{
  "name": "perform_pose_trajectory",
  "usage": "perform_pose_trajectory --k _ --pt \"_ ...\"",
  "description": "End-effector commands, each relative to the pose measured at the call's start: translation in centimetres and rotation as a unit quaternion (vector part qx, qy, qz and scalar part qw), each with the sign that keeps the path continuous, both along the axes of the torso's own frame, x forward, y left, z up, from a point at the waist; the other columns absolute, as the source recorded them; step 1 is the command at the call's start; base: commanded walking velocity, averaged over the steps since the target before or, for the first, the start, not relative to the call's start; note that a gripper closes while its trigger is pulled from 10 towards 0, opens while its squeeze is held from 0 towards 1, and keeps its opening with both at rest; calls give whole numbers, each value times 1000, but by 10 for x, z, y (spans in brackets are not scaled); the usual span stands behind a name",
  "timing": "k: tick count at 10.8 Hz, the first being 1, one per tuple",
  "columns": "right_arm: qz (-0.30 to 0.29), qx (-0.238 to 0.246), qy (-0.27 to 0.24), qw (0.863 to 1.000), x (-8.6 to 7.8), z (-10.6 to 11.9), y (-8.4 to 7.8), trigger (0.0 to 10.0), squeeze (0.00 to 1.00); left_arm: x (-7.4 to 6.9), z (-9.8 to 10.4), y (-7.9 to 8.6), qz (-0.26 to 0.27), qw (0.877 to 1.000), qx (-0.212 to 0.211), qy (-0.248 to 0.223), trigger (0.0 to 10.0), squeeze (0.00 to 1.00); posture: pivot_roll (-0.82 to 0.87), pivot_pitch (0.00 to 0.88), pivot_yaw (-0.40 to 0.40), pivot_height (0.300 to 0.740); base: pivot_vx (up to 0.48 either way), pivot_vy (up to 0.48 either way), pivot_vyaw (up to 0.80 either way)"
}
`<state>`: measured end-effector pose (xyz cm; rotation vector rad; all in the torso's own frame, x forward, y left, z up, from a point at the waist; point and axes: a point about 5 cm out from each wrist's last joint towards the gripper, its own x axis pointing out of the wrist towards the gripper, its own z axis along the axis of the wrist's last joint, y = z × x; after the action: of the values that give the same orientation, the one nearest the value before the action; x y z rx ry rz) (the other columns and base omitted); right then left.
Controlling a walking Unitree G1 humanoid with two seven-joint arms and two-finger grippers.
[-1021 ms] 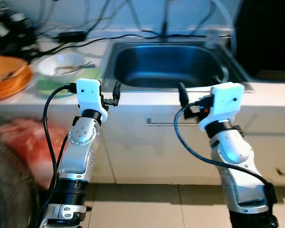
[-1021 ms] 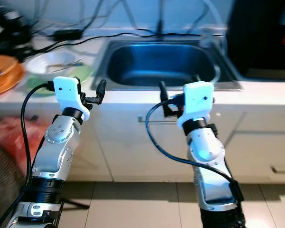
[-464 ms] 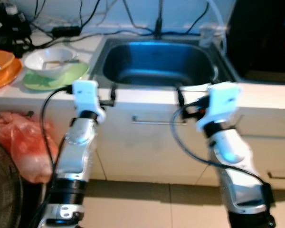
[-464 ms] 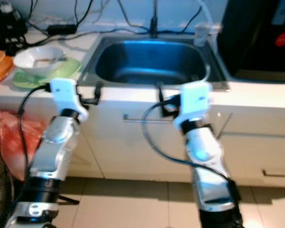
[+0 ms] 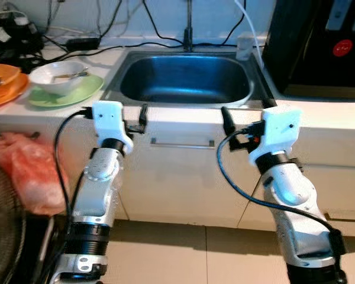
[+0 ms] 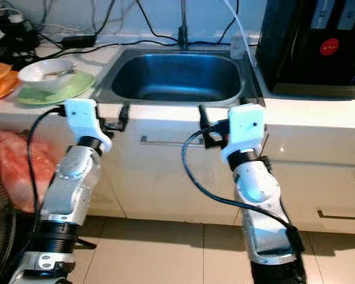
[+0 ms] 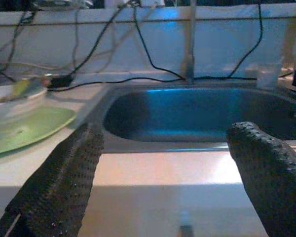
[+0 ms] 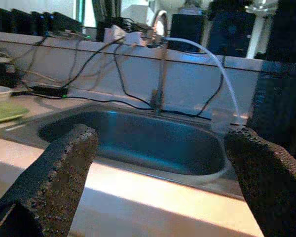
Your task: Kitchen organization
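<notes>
Both arms are raised in front of the cabinet, short of the tabletop [image 5: 319, 121] edge. The left gripper [image 7: 163, 173] has its jaws spread wide and empty, and so does the right gripper [image 8: 163, 182]; both face the steel sink [image 5: 186, 86]. The likely things to tidy, a white bowl [image 5: 58, 75] resting on a green plate [image 5: 65, 94], lie on the tabletop left of the sink, up and to the left of the left gripper, so the left arm is clearly nearer.

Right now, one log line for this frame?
phase: facing sink | left gripper: open, empty, before counter edge | right gripper: open, empty | white bowl on green plate, left counter
</notes>
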<state>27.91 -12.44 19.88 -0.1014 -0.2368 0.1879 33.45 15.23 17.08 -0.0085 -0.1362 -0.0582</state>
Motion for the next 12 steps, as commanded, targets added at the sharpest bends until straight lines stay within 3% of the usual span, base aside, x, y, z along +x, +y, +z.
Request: perform_pose_trajectory --k 1,12 --pt "4 0 -9 1000 0 5 3 10000 0 1 6 3 4 1000 2 -8 10000 0 -12 0 44 740 262 0 0" --pt "4 -2 -14 1000 1 7 3 10000 0 1 13 -3 -11 1000 4 -23 10000 0 -16 0 45 740 433 0 0"
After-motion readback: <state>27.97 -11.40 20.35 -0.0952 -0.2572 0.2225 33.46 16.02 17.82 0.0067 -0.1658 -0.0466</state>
